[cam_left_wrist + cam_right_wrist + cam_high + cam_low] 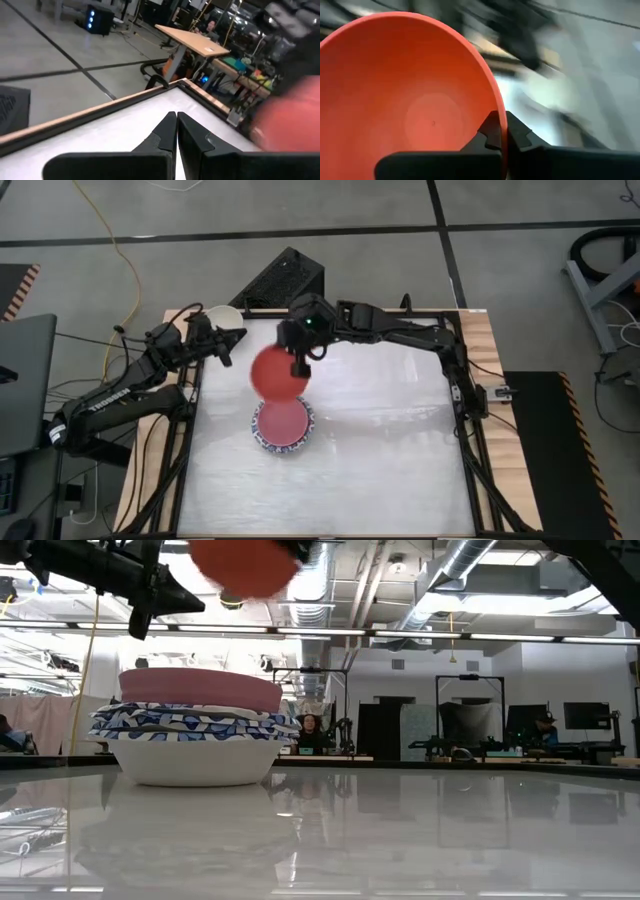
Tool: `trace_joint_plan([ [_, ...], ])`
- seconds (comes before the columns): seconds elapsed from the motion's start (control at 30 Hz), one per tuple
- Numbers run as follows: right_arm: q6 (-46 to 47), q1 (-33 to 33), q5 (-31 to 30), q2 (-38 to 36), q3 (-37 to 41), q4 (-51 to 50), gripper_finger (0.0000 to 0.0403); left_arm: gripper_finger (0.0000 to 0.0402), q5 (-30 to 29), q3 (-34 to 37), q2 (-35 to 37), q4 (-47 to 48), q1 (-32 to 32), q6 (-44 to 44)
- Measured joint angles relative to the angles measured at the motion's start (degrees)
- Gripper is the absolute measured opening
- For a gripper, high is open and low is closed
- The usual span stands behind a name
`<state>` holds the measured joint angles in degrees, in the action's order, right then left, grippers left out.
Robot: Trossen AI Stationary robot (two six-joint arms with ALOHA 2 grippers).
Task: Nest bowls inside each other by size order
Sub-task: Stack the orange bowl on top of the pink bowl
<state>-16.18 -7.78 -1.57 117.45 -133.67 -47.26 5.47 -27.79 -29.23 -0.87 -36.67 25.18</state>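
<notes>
Right pincer clenched on rim of red bowl, bowl lifted in air, above and just behind stack of bowls on bench. Stack: pink bowl on top, blue-and-white patterned bowls under it, white bowl at bottom. Left pincer clenched, holding nothing, over left back corner of bench.

Red bowl: plain orange-red, unpatterned inside.
Pink bowl: plain dusty pink, topmost of the stack.
Patterned bowls: blue-and-white print on the rims.
Cream-white bowl: plain, lowest in the stack.
Counter: glossy white, edged in pale wood at 3 o'clock.
Both arms: black.
</notes>
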Motion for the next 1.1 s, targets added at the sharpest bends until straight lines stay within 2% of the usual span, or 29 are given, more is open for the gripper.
trace_joint_plan([
  [0.07,1.5,0.7,10.6,0.0,0.0,1.2,0.0008,0.0002,0.4,0.0,0.0,0.0,0.0,-2.4],
  [0.13,3.6,1.7,18.5,0.0,0.0,-0.5,0.0008,0.0002,1.8,0.0,0.0,0.0,0.0,-4.5],
  [0.2,6.6,2.8,22.3,0.0,0.0,-4.4,0.0008,0.0002,2.9,0.0,0.0,0.0,0.0,-5.0],
  [0.3,10.2,4.6,21.9,0.0,0.0,-13.0,0.0008,0.0002,5.8,0.0,0.0,0.1,0.0,-3.8],
  [0.33,11.6,5.0,20.6,0.0,0.0,-16.2,0.0008,0.0002,6.9,0.0,0.0,0.1,0.0,-3.0],
  [0.4,14.0,5.3,14.0,0.0,0.0,-22.6,0.0008,0.0002,8.2,0.0,0.0,0.1,0.0,-1.5],
  [0.53,16.1,4.7,-5.8,0.0,0.0,-30.7,0.0008,0.0002,8.3,0.0,0.0,0.1,0.0,-1.8],
  [0.67,12.7,3.3,-21.3,0.0,0.0,-27.0,0.0008,0.0002,5.6,0.0,0.0,0.1,0.0,-2.1],
  [0.73,9.2,2.6,-22.5,0.0,0.0,-20.6,0.0008,0.0002,4.9,0.0,0.0,0.0,0.0,-2.1],
  [0.8,6.1,1.9,-19.0,0.0,0.0,-14.0,0.0008,0.0002,4.0,0.0,0.0,-0.3,0.0,-2.2],
  [0.93,4.4,1.5,-6.2,0.0,0.0,-3.3,0.0008,0.0002,3.2,0.0,0.0,-1.8,0.0,-6.3],
  [1.1,4.6,3.2,11.8,0.0,0.0,-2.8,0.0008,0.0002,6.5,0.0,0.0,-5.7,0.0,-12.1],
])
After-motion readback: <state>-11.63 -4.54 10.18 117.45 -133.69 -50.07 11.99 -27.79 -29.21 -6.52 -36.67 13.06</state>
